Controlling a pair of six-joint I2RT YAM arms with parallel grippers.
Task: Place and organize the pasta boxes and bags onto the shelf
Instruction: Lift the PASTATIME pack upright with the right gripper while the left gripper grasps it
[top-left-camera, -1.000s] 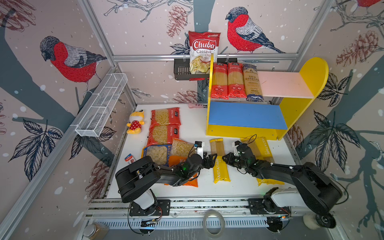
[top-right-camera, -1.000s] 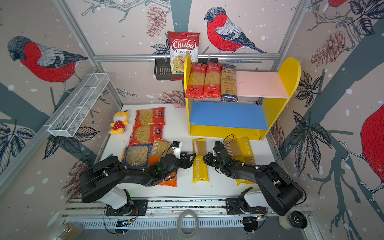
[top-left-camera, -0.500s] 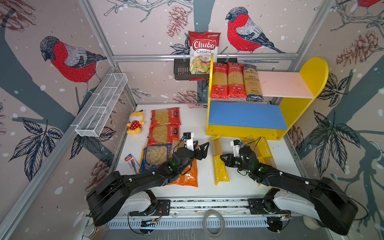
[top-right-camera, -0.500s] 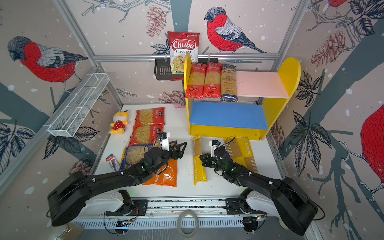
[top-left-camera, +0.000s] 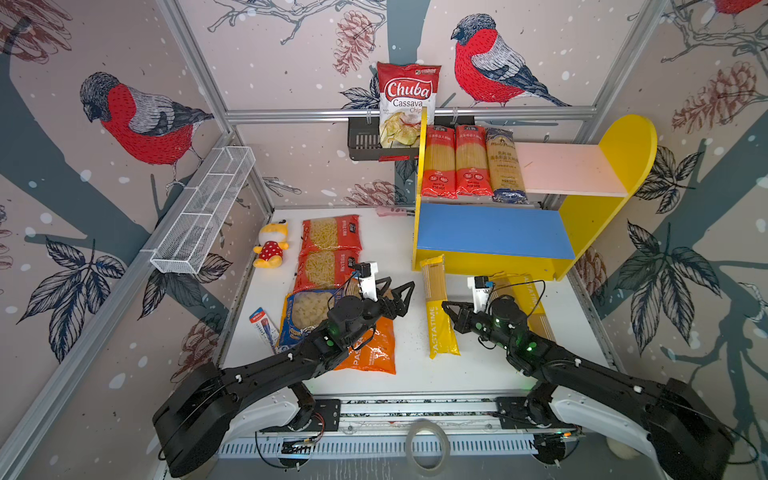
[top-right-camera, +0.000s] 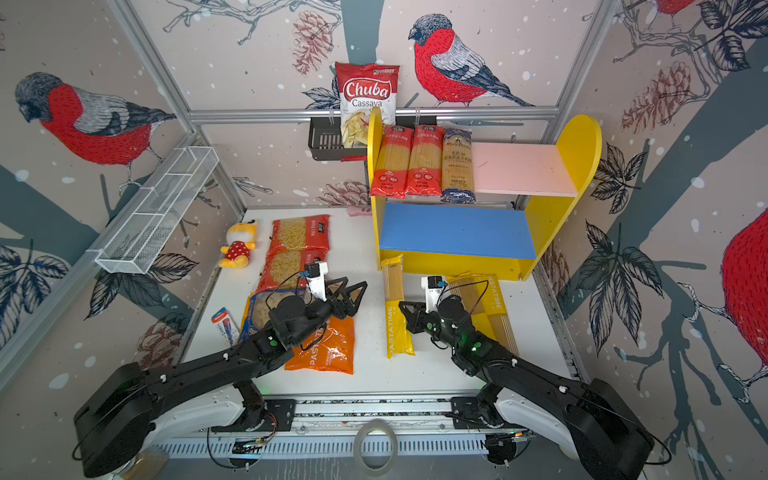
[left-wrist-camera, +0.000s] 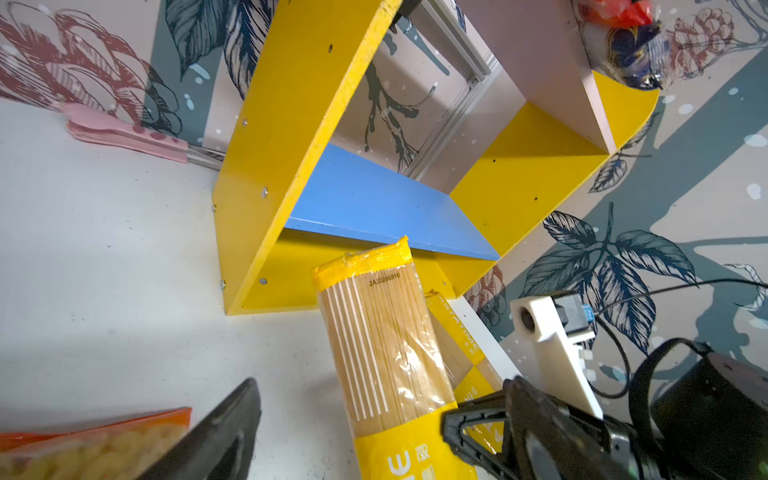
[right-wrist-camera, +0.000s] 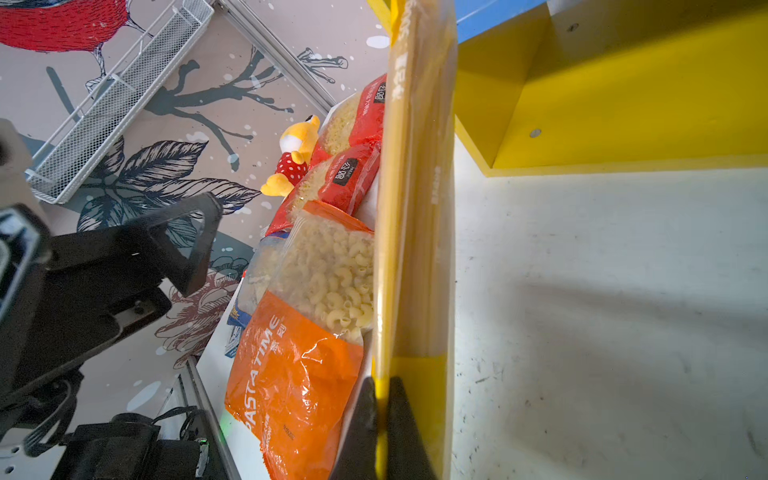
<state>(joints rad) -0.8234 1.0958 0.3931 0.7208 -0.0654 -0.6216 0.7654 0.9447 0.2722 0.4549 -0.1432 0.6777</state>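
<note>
- Macaroni bags lie around my left arm: two red macaroni bags (top-left-camera: 330, 232) beyond the wrist, the blue-yellow bag (top-left-camera: 305, 311) at its outer side, the orange bag (top-left-camera: 370, 349) under it.
- My left gripper (top-left-camera: 399, 286) hovers with its jaws wide apart and holds nothing.
- Just to the inner side of it is the yellow spaghetti pack (top-left-camera: 436, 291), not touching it.
- My right gripper (top-left-camera: 446, 309) is pinched together on this pack's long edge. The pack runs forward past the fingertips (right-wrist-camera: 399, 415) to the shelf (top-left-camera: 590, 232).
- Two more yellow packs (top-left-camera: 532, 295) lie under my right arm.
- Ahead of both grippers, the pink upper board (top-left-camera: 569, 168) carries two red packs (top-left-camera: 438, 162) and one dark-blue pack (top-left-camera: 505, 166).
</note>
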